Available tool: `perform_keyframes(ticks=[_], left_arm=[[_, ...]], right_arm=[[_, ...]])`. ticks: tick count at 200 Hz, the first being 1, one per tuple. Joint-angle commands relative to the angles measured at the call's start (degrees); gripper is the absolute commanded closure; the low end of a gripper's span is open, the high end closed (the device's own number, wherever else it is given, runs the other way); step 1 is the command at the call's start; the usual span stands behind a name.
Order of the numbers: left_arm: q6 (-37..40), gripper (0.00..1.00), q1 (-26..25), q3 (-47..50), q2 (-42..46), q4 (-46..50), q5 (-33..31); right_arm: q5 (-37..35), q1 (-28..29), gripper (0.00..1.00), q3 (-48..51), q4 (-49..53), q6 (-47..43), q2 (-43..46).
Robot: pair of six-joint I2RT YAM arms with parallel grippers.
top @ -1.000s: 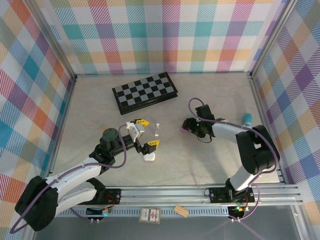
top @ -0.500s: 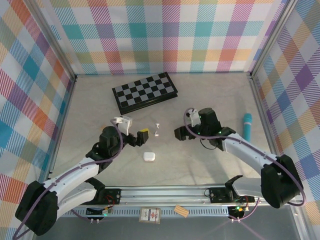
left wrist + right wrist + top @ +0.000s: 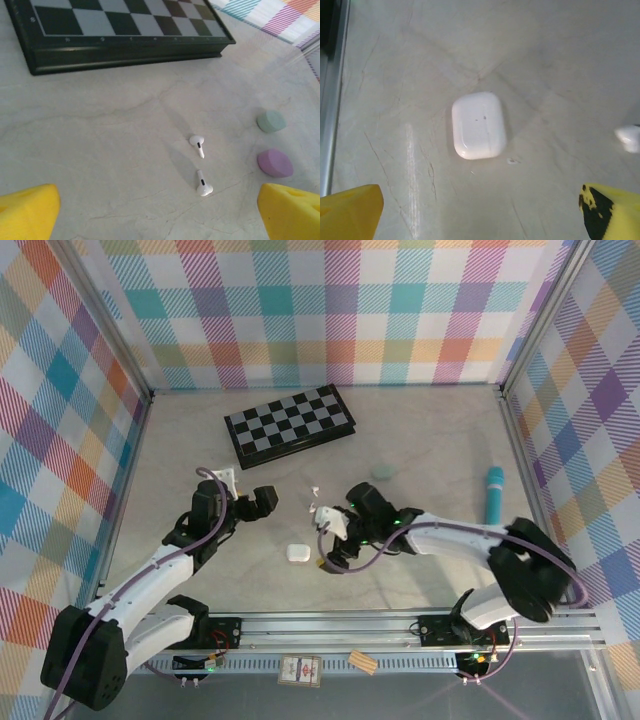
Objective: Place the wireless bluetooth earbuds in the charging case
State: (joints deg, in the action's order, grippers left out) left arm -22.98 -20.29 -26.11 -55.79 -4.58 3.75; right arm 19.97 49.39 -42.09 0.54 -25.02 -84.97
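Just beyond the closed, rounded white plastic charging case (image 3: 297, 552), toward the back wall, lie the two small glossy white stemmed earbuds, one (image 3: 198, 143) a little farther from the case than the other (image 3: 203, 185). Both rest loose on the pale marbled counter (image 3: 430, 440), close together but apart, with neither in the case.

Half a second ago the right gripper (image 3: 480, 210) sat well to the right of the case and beyond it. It has since swung in just right of the case, its yellow-tipped jaws spread wide and holding nothing, with the case lying ahead of them untouched. The left gripper (image 3: 159, 212) has drawn back to the left of the case, its jaws also released and wide, facing the earbuds. The case itself has not shifted.

With the right arm moved, a mint-green rounded plastic pebble (image 3: 383, 472) has come into view right of the case and beyond it. In the left wrist view a lilac one (image 3: 275, 163) lies just nearer than it. A black-framed folding chessboard (image 3: 290, 423) sits well beyond the case, leaving bare counter between them around the earbuds. A teal plastic cylinder (image 3: 494, 493) lies far to the right of the case, near the plaid side wall (image 3: 590, 390). The aluminium rail (image 3: 400, 621) at the counter's front edge runs on the near side of the case. Left of the case the left arm stands over the counter.
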Motion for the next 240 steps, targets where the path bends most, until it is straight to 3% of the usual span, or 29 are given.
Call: perform_keyframes(ticks=[1,66,116,129,139,187,212,240], left_arm=[[-1.28,0.00,0.96,-1.20,1.39,2.85,-0.15],[1.49,0.00,1.05,-1.06,2.06,4.47,-0.07],[3.10,0.00,1.05,-0.64,3.56,5.44,0.03],[3.63,0.00,1.05,-0.31,3.81,5.43,0.57],[3.99,0.00,1.04,-0.02,4.15,5.41,0.82],[3.56,0.00,1.10,0.34,5.14,5.55,1.93],[3.07,0.00,1.05,-0.71,4.89,7.01,6.45],[3.14,0.00,0.46,-5.21,3.16,11.68,20.38]], right_arm=[[-0.95,1.79,0.01,-3.76,-3.06,-6.59,-5.43],[-2.65,4.96,0.02,-9.29,-5.86,-9.83,-17.63],[-5.11,6.22,0.24,-11.62,-4.77,-10.34,-21.75],[-4.39,6.18,0.35,-11.81,-3.09,-10.25,-21.62],[-4.29,6.24,0.49,-11.41,-2.72,-9.83,-21.19],[-8.52,6.23,0.56,-8.29,-2.83,-9.27,-16.98],[-12.30,6.25,0.56,-5.99,-4.00,-9.17,-11.83],[-15.15,5.26,0.55,-2.76,-5.18,-8.70,-3.49]])
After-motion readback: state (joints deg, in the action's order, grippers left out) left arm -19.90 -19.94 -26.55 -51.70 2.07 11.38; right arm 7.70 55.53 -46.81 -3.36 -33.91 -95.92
